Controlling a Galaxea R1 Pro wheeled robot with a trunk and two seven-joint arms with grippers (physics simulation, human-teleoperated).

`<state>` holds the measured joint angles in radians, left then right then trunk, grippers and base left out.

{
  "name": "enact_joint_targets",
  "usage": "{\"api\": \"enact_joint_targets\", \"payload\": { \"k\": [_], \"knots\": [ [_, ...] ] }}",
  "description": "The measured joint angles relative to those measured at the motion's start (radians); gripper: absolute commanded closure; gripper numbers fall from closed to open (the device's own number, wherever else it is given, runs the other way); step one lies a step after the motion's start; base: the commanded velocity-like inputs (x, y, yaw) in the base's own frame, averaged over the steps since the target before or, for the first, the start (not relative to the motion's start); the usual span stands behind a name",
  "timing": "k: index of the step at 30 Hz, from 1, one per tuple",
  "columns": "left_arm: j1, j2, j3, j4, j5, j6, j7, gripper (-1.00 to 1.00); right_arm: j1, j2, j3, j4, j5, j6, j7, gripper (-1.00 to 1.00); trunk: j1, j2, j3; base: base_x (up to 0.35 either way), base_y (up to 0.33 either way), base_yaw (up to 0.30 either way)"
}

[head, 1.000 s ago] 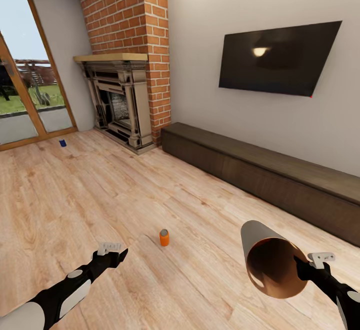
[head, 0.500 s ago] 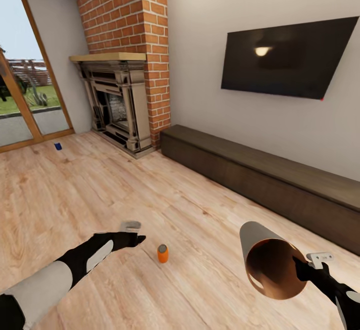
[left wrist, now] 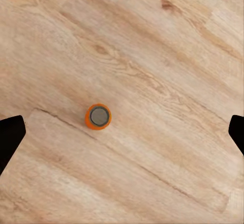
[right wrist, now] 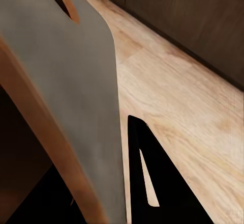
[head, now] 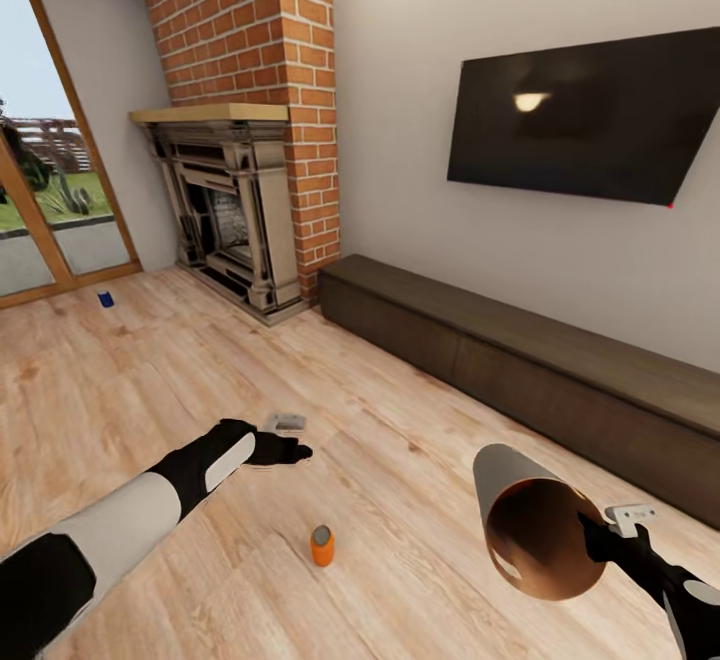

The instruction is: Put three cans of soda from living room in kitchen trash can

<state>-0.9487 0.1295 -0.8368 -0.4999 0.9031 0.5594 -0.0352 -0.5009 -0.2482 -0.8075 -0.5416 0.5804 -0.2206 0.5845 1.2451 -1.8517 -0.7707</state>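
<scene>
An orange can of soda [head: 322, 546] stands upright on the pale wood floor, seen from above as a silver-topped can [left wrist: 98, 117] in the left wrist view. My left gripper [head: 298, 451] hovers above it, open, with its dark fingertips [left wrist: 10, 138] wide apart and nothing between them. A dark blue can of soda [head: 105, 298] stands far off by the glass door. My right gripper [head: 603, 540] is shut on the rim of the tash can [head: 528, 522], held tilted with its tan-brown inside facing me; its grey wall [right wrist: 66, 76] is close beside one finger [right wrist: 152, 183].
A brick fireplace [head: 240, 210] stands ahead on the left. A long low dark cabinet [head: 520, 360] runs along the right wall under a wall-mounted TV [head: 580, 120]. A glass door [head: 40, 190] is at the far left.
My left arm has reached forward and risen until its gripper hangs over the orange can. The camera has moved forward, so the can sits lower in the picture. The held bin has barely moved.
</scene>
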Motion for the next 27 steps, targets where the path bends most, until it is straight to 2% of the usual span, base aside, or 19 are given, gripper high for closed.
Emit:
{"api": "enact_joint_targets", "payload": {
  "k": [7, 12, 17, 27],
  "knots": [
    [-0.047, -0.045, 0.001, 0.075, 0.004, 0.063, 0.007, -1.00, 0.000, 0.000, 0.004, -0.002, 0.000, 0.001, 0.004, 1.00, 0.000, 0.000, 0.000, 0.323, 0.000, 0.000],
    [-0.057, -0.073, 0.001, 0.109, 0.004, 0.109, 0.049, -1.00, 0.000, 0.000, 0.005, -0.003, 0.000, 0.000, 0.004, 1.00, 0.000, 0.000, 0.000, 0.323, 0.000, 0.000],
    [-0.059, -0.085, 0.001, 0.150, 0.003, 0.146, 0.059, -1.00, 0.000, 0.000, 0.005, -0.002, -0.003, 0.001, 0.002, 1.00, 0.000, 0.000, 0.000, 0.244, 0.000, 0.000],
    [-0.053, -0.085, -0.001, 0.193, 0.002, 0.147, 0.059, -1.00, 0.000, 0.001, 0.006, -0.001, 0.000, 0.001, 0.003, 1.00, 0.000, 0.000, 0.000, 0.032, 0.000, 0.000]
  ]
}}
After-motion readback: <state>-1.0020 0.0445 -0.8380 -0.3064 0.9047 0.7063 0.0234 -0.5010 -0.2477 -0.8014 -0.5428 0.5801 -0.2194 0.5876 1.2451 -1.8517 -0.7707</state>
